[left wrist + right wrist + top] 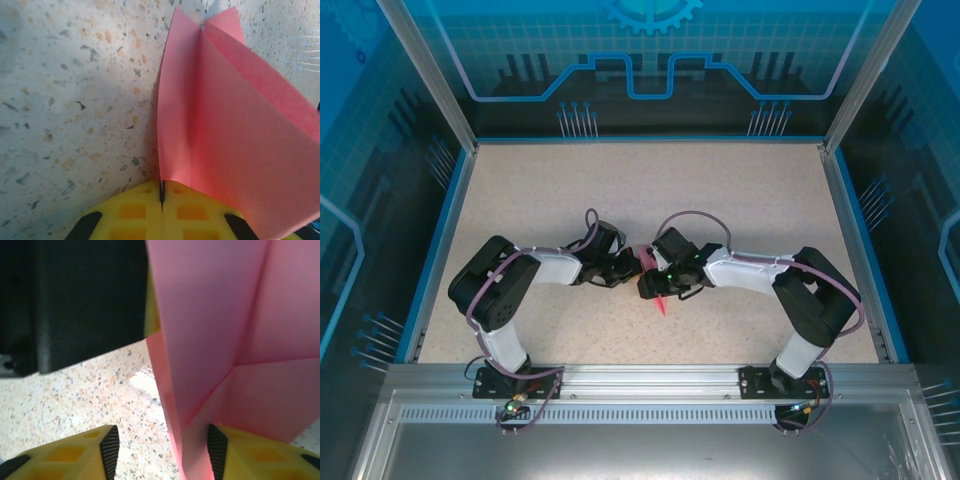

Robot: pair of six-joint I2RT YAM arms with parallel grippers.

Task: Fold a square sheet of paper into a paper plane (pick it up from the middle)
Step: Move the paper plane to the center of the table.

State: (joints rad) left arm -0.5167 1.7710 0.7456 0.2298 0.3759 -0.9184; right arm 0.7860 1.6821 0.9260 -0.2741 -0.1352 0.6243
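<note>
Two tools meet — left tool (162, 192) pinches the folded pink-red paper sheet (235, 130), right tool (163, 445) stands parted beside it.

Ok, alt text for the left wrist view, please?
The left gripper, its yellow fingers shut together, pinches the crease of a folded pink paper at the bottom of the view. The paper fans upward and to the right in several flaps over a speckled table.
</note>
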